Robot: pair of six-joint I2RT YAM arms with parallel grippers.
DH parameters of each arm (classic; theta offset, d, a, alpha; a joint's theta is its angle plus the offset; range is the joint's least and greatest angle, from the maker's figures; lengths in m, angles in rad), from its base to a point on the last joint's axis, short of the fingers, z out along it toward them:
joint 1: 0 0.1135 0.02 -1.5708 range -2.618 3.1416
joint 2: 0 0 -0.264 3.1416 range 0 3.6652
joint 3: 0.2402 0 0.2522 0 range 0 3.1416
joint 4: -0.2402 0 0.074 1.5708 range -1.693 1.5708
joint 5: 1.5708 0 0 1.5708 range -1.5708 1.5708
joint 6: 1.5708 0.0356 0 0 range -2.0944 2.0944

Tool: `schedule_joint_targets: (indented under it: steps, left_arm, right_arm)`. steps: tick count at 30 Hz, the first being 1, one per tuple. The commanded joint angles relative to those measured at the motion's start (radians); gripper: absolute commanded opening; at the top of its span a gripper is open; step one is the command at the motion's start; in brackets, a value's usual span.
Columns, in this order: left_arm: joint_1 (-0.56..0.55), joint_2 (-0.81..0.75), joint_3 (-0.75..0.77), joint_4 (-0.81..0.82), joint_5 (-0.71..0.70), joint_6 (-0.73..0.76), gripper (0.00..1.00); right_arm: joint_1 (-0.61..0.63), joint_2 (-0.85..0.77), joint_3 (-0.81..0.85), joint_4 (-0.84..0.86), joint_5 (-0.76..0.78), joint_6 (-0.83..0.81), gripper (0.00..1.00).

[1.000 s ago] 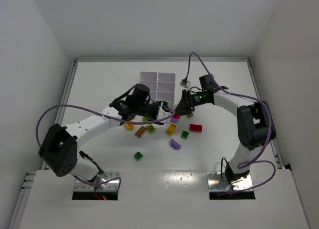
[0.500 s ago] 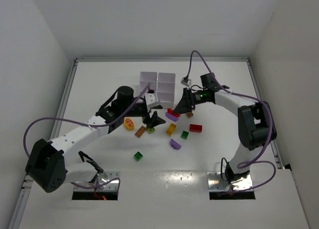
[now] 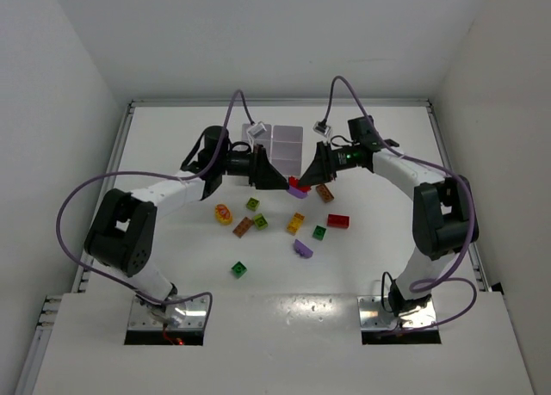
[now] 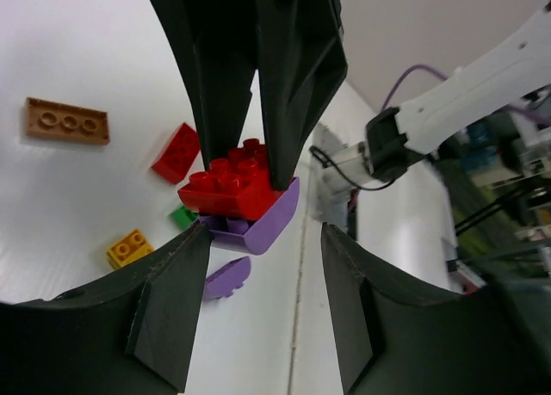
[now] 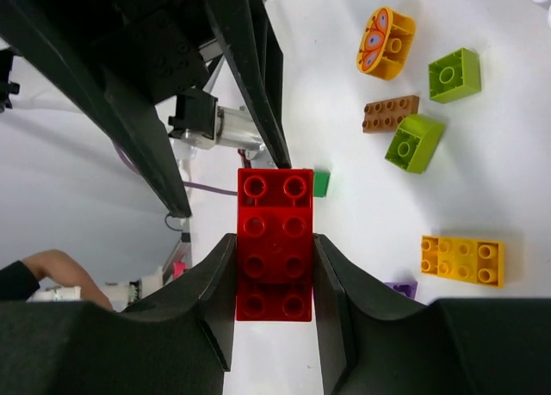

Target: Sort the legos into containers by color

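**Top view.** The right hand (image 3: pixel 303 181) and left hand (image 3: pixel 277 183) meet tip to tip over the table (image 3: pixel 172 145), at the near side of the tray (image 3: pixel 274 135), which sits toward the table's far edge. Between them is a red brick (image 3: pixel 296 184) stacked on a purple brick (image 3: pixel 299 193). The pair looks to be lifted off the table. The loose legos (image 3: pixel 295 223) lie scattered mid-table.

**Left wrist view.** The right hand's fingers (image 4: pixel 284 111) come from above and pinch the red brick (image 4: pixel 232 187). The purple brick (image 4: pixel 263 227) hangs locked beneath it. The left hand's jaws stand apart, straddling the purple brick. One finger (image 4: pixel 185 257) seems to touch its corner and the other is clear of it, so the left hand is not grasping.

**Right wrist view.** The red brick (image 5: pixel 275 206) sits clenched between both pads, long sides gripped.

**Judgement.** The step in hand is splitting the two colours.
- Close the left hand on the purple body only, low and clear of the red.
- Peel by tilting rather than by a straight pull, with the right hand holding firm.
- Risks: pinching both bricks at once, or a brick springing away on release.
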Motion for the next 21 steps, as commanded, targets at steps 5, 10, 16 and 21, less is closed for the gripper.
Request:
schedule_joint_targets:
  steps: [5, 10, 16, 21]
  left_arm:
    - [0.013, 0.045, 0.032, 0.229, 0.118, -0.205, 0.6]
    - [0.013, 0.098, 0.074, 0.229, 0.147, -0.205, 0.6]
    - [0.022, 0.098, 0.074, 0.166, 0.124, -0.125, 0.61]
    - [0.022, 0.121, 0.101, 0.083, 0.146, -0.062, 0.61]
  right_arm:
    - [0.01, -0.077, 0.039, 0.02, -0.031, -0.05, 0.0]
    - [0.01, -0.077, 0.039, 0.031, -0.04, -0.05, 0.0]
    - [0.01, -0.086, 0.05, 0.022, -0.049, -0.039, 0.0]
    - [0.01, -0.086, 0.05, 0.031, -0.049, -0.029, 0.0]
